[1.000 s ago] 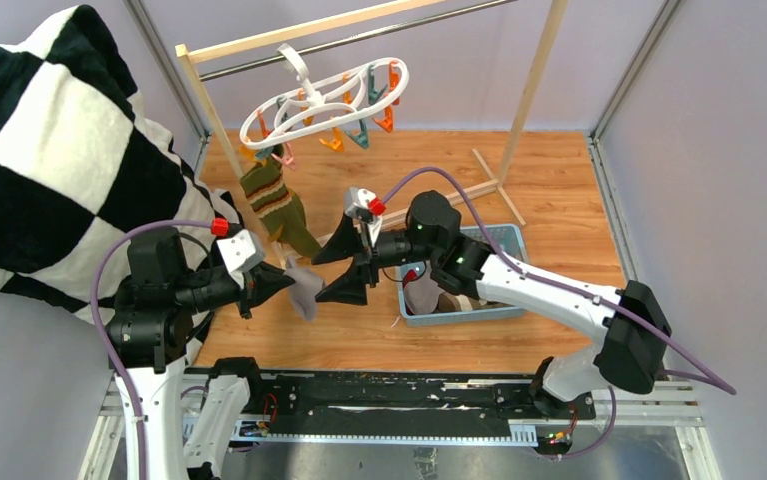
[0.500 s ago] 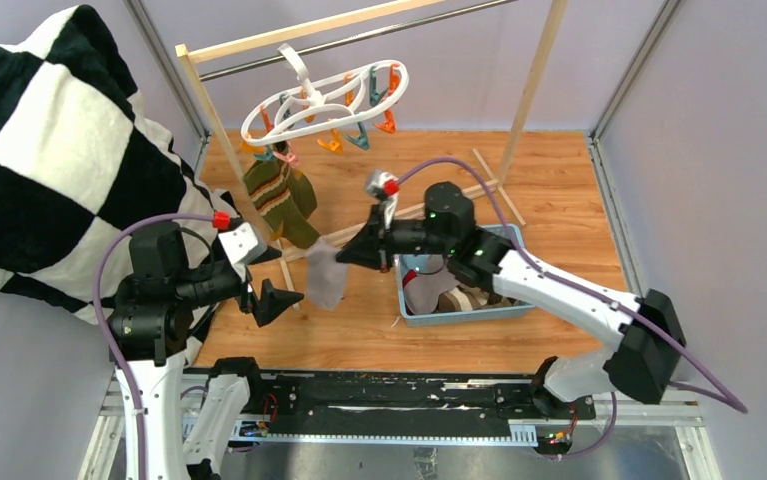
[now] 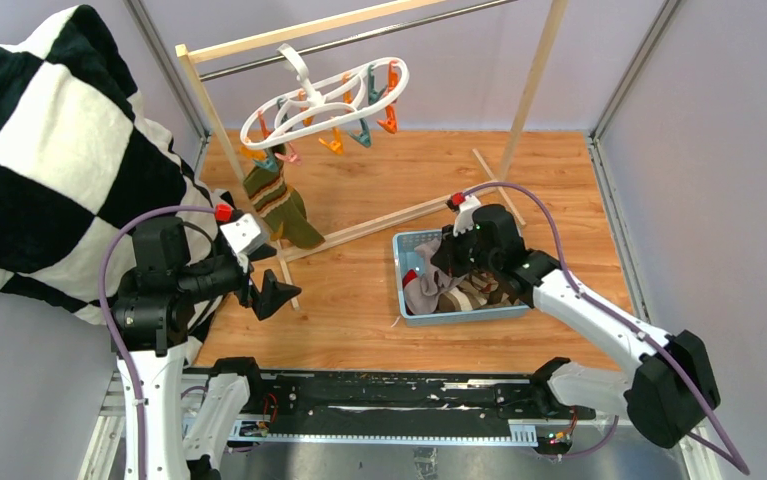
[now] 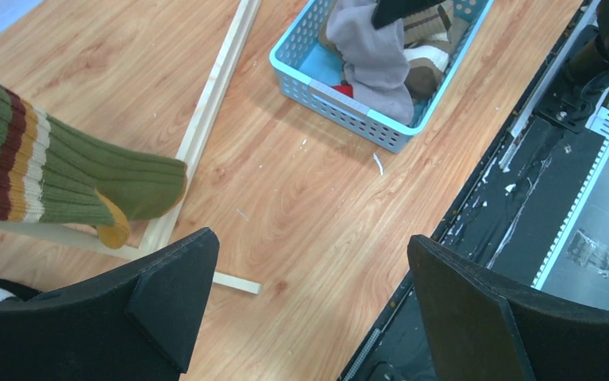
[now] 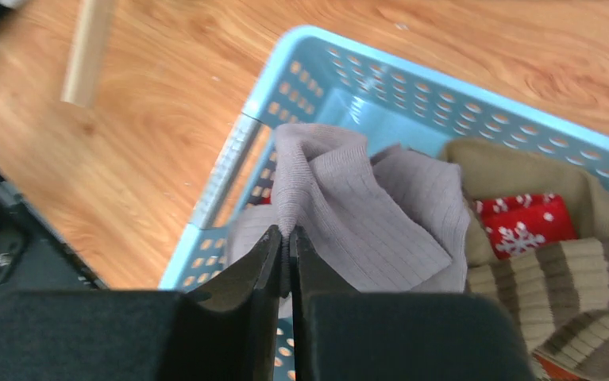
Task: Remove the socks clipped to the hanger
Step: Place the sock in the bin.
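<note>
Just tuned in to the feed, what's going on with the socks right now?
The right gripper is pinched shut on a grey sock, which rests in the blue basket beside a red snowflake sock and a brown striped sock. The left gripper is open and empty. One olive-green striped sock hangs from the white hanger, so the job is not finished.
</note>
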